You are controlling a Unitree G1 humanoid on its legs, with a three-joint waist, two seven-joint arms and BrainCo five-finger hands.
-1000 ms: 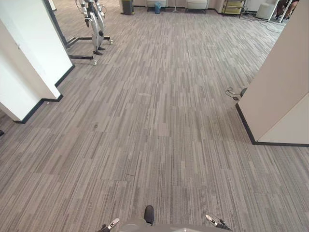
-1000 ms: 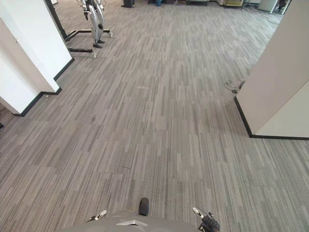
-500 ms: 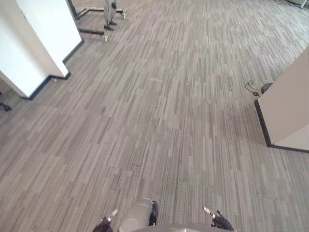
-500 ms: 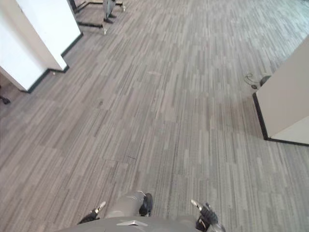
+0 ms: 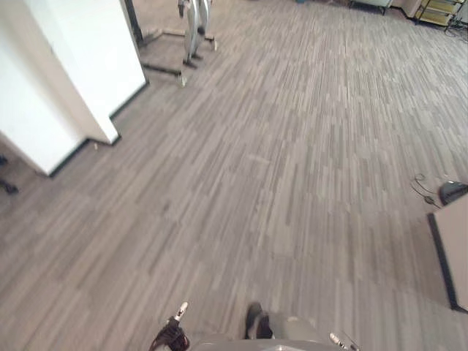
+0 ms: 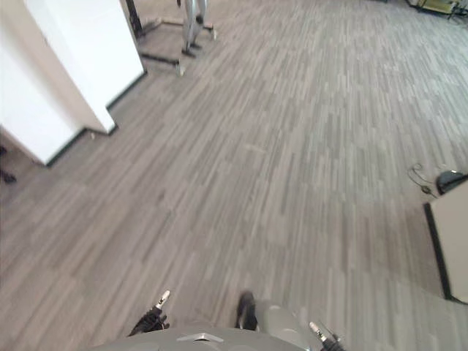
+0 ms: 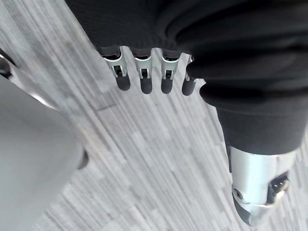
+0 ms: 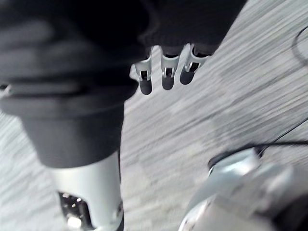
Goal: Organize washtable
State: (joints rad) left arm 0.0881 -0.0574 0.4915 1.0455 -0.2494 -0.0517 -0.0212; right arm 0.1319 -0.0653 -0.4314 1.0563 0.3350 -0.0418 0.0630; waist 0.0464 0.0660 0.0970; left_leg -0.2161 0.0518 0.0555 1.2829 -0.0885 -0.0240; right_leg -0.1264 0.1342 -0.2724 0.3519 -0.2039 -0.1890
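Both left hand (image 7: 143, 76) and right hand (image 8: 168, 73) slack, empty; grey floor (image 5: 292, 183), white wall (image 5: 66, 73).

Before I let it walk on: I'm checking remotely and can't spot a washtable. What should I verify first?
1. Washtable located: not ok; bare carpet floor lies ahead.
2. Left hand free: ok; fingers relaxed, holding nothing.
3. Right hand free: ok; fingers relaxed, holding nothing.
4. Side clearance: ok; the white wall on the left and the partition on the right both stand away from the middle.
5. Trip hazards: ok going straight; a dark object with a thin cable lies by the partition.
6. Which way to the washtable: cannot tell.
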